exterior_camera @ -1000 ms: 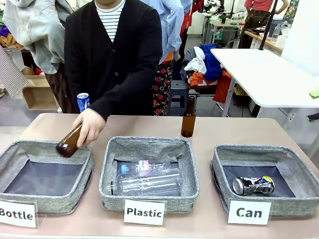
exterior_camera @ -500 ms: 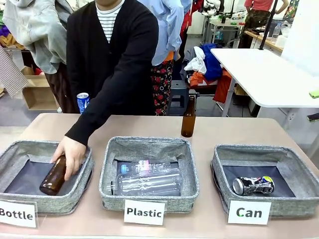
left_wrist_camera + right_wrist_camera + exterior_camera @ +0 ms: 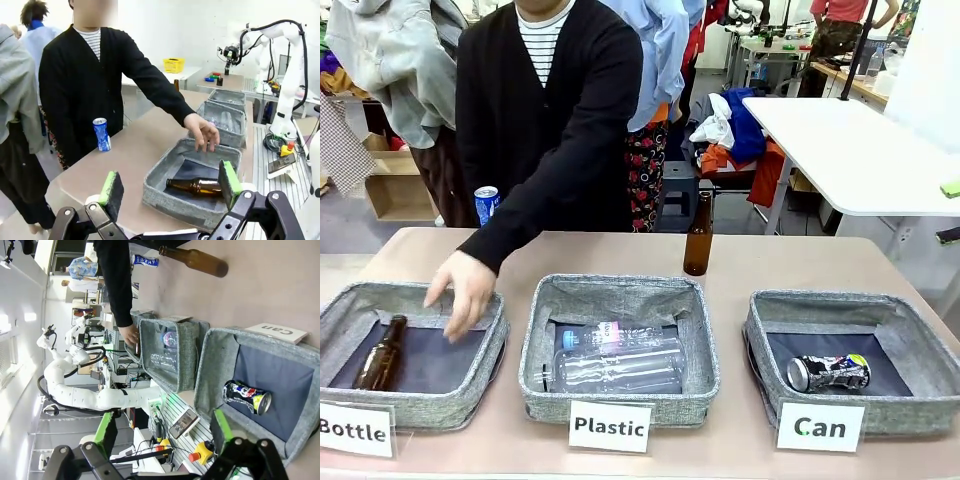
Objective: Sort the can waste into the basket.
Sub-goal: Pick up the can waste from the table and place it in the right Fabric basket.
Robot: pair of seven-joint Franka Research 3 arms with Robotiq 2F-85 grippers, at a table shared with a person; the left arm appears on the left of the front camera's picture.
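A crushed silver can (image 3: 828,372) (image 3: 247,396) with dark print lies on its side in the grey basket (image 3: 920,340) (image 3: 215,360) carded "Can" at the right. A blue and white can (image 3: 487,204) (image 3: 102,134) (image 3: 146,261) stands upright at the table's far left edge, beside the person. My left gripper (image 3: 170,187) is open and back from the table's left end, with nothing between its green pads. My right gripper (image 3: 162,432) is open too, off the right end beyond the "Can" basket.
The person's hand (image 3: 465,290) (image 3: 202,132) hovers over the "Bottle" basket (image 3: 340,310), where a brown bottle (image 3: 382,352) (image 3: 195,186) lies. The middle "Plastic" basket (image 3: 620,290) holds clear bottles (image 3: 615,360). Another brown bottle (image 3: 698,235) (image 3: 195,260) stands behind it.
The person lowered the brown bottle into the "Bottle" basket, let go of it, and lifted the hand. Both grippers stayed open.
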